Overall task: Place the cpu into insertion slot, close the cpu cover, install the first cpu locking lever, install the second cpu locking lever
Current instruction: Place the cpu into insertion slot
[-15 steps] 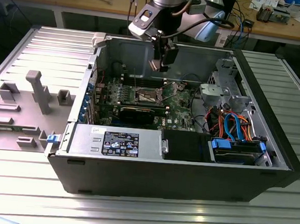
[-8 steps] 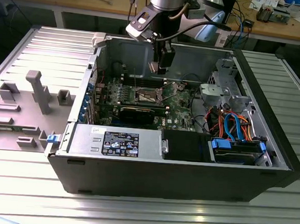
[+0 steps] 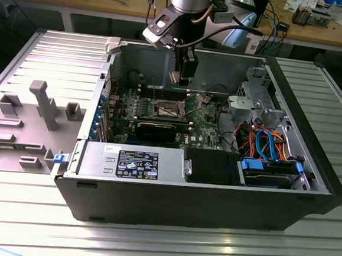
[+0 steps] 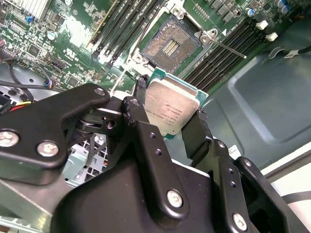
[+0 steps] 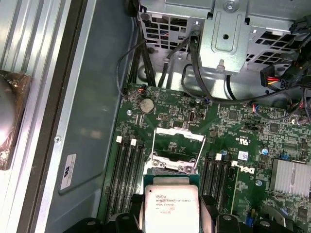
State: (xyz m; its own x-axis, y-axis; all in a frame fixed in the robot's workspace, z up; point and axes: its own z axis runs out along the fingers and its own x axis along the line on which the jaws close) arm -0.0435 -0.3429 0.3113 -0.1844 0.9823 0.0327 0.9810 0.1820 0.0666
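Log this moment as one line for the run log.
gripper: shut on cpu | cpu: held clear of insertion slot | cpu cover: open

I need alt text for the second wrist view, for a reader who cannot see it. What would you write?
The gripper holds the cpu by two opposite edges between its black fingers, silver top facing the camera. Beyond it, the insertion slot on the green motherboard lies uncovered, with no chip in it.

Tiny print on the cpu (image 5: 171,206); white logo on the motherboard (image 5: 228,131).
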